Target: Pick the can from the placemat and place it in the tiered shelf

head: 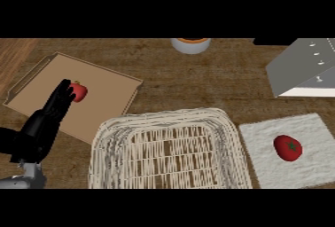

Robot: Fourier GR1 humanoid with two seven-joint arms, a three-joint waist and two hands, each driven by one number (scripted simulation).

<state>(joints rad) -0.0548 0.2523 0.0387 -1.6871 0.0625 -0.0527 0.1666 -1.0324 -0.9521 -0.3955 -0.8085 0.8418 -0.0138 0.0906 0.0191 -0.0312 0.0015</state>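
One wicker basket (pixel 170 150), left hand (pixel 46 119) fingers straight – two red fruits (pixel 288 147), one tray (pixel 98 88)

Black left hand (pixel 39 128), slim black fingers (pixel 60 95), glossy grey forearm (pixel 23 177)

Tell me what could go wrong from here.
1. No can shows on the placemat, only a red tomato; a grasp there could take the wrong thing.
2. The left hand sits over the tray by a second red fruit, away from the placemat.
3. The wicker basket lies between hand and placemat; a crossing reach might clip its rim.
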